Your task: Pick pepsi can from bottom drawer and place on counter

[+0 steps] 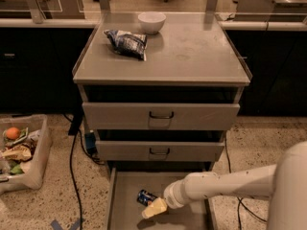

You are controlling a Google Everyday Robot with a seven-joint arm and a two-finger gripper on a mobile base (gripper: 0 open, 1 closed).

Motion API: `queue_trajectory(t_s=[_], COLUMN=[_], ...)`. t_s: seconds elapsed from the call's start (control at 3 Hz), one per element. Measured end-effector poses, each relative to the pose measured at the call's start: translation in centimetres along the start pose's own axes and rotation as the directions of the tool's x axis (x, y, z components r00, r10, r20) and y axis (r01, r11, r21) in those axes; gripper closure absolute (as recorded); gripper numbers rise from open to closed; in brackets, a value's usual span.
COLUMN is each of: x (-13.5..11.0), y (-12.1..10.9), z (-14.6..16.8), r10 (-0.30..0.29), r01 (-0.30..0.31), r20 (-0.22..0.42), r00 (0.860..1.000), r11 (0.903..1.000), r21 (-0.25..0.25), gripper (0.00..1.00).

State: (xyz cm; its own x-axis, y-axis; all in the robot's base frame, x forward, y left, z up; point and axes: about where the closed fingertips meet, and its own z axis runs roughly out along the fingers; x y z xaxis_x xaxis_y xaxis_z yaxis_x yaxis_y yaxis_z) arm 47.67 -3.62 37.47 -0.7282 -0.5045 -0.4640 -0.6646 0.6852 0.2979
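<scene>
Reaching gripper [154, 208]: low inside the bottom drawer [128, 186], with its pale tip touching or just beside the near right side of the pepsi can [145, 197]. I cannot tell whether it is spread or clamped.
Pepsi can: lies tilted on the drawer floor, left of centre, not lifted.
Bottom drawer: pulled open towards the near side.
Arm [225, 183]: enters from the right.
Counter [192, 51]: carries a snack bag [125, 42] and a white bowl [151, 22], but no can.
Progress: approach is still under way. The secure grasp, lift and placing remain.
</scene>
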Motion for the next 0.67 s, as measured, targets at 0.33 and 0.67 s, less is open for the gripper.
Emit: queue_trajectory(t_s=[0.33,0.67], x=[0.7,0.3], y=[-2.0,-1.9], z=[4.1,5.5], r10=[0.012,-0.03], r01=[-0.011,0.034], r20=[-0.038,-0.074], r00=[0.999,0.997], r11=[0.9988,0.9979], r21=[0.048,0.055], gripper=[0.0,0.0])
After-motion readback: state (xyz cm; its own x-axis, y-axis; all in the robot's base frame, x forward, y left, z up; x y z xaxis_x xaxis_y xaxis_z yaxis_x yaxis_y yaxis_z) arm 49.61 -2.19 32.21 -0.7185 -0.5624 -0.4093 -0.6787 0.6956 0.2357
